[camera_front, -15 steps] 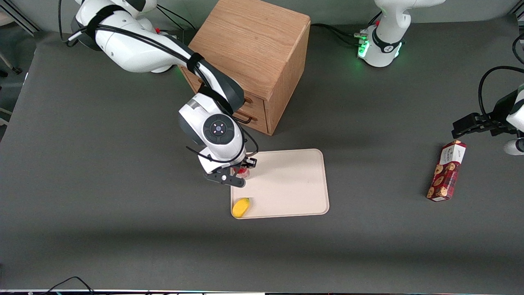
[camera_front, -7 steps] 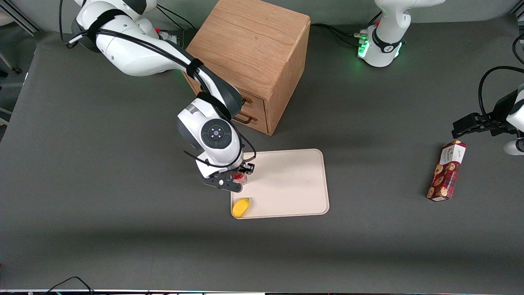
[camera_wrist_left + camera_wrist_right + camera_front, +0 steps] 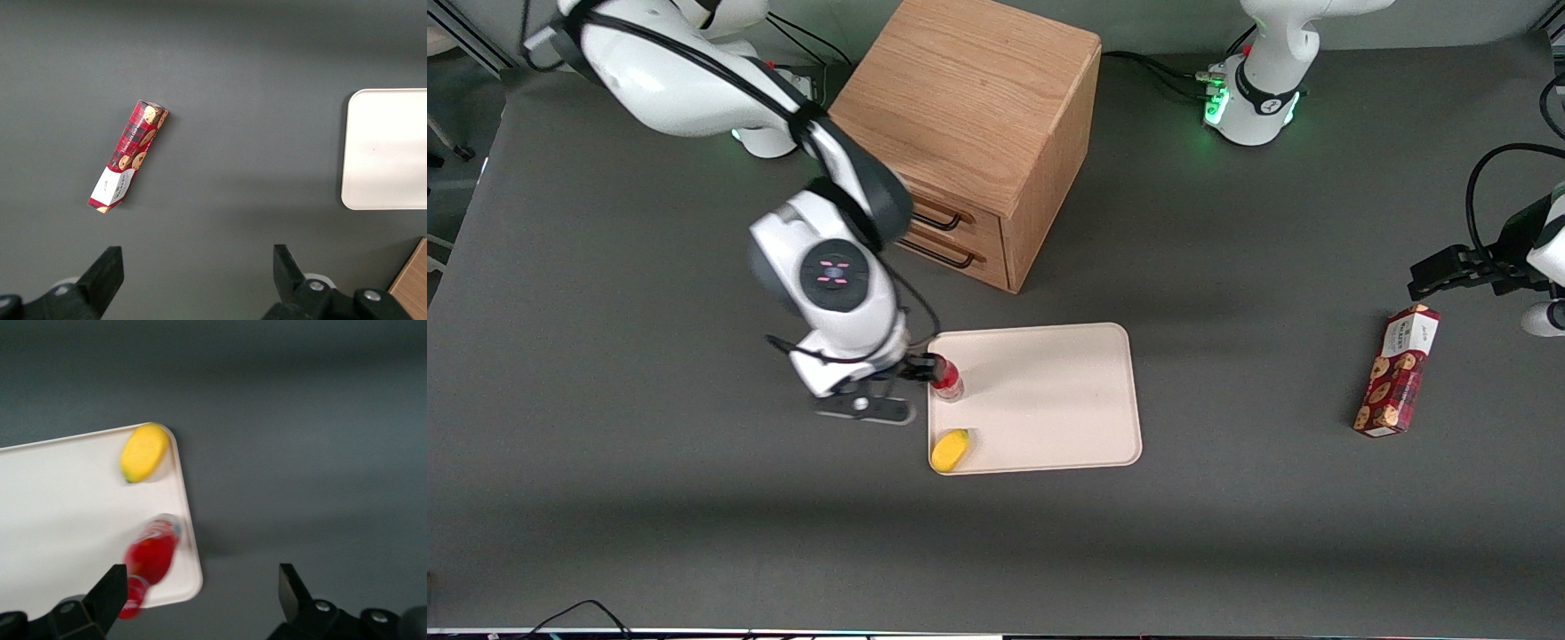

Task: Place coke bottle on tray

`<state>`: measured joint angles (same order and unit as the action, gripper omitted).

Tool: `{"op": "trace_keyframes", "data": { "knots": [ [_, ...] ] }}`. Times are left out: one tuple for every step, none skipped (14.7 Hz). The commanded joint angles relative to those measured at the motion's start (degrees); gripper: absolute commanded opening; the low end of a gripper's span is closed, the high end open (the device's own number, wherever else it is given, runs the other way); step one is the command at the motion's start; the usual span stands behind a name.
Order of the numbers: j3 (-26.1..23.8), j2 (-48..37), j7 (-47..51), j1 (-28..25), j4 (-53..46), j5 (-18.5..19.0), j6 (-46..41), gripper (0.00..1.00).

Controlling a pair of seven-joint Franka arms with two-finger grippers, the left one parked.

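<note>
Coke bottle (image 3: 948, 379) upright at tray (image 3: 1049, 400) rim; gripper (image 3: 889, 391) beside, fingers apart, empty. Fingers above bottle, moving away.

Item count, counter (image 3: 649, 498) showing:
- coke bottle (image 3: 948, 380): one
- tray (image 3: 1049, 400): one
- yellow fruit-shaped item (image 3: 950, 449): one
- cookie box (image 3: 1397, 370): one
- wooden drawer cabinet (image 3: 978, 133): one, showing two drawer handles
- claw (image 3: 889, 391): two, one sitting beside tray edge, fingers spread apart
</note>
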<state>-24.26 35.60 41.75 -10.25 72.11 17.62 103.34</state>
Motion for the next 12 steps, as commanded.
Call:
{"op": "trace_keyframes", "data": {
  "knots": [
    [8.05,-9.30,-14.80,2.78,4.62,-9.59,-4.01,1.00],
    [11.74,-11.32,-19.11,2.43,4.97,-13.45,-5.59,1.00],
    [15.44,-13.69,-23.07,1.73,6.28,-15.58,-7.35,1.00],
    [18.00,-16.32,-26.51,1.64,8.12,-16.56,-8.06,1.00],
    [20.55,-19.05,-28.63,1.73,10.49,-18.13,-8.16,1.00],
    [23.44,-22.03,-30.04,1.64,13.38,-19.72,-7.81,1.00],
    [25.91,-25.11,-31.88,1.55,15.94,-20.51,-7.55,1.00],
    [28.02,-27.66,-35.73,1.55,17.61,-20.61,-7.54,1.00],
    [30.04,-30.21,-39.42,1.55,19.37,-20.61,-7.63,1.00],
    [31.37,-32.58,-40.85,1.46,20.78,-20.61,-7.63,1.00],
    [31.73,-34.44,-40.87,1.38,21.67,-20.61,-7.80,1.00],
    [31.73,-35.15,-40.61,1.46,21.94,-20.52,-8.07,1.00]
  ]
}}
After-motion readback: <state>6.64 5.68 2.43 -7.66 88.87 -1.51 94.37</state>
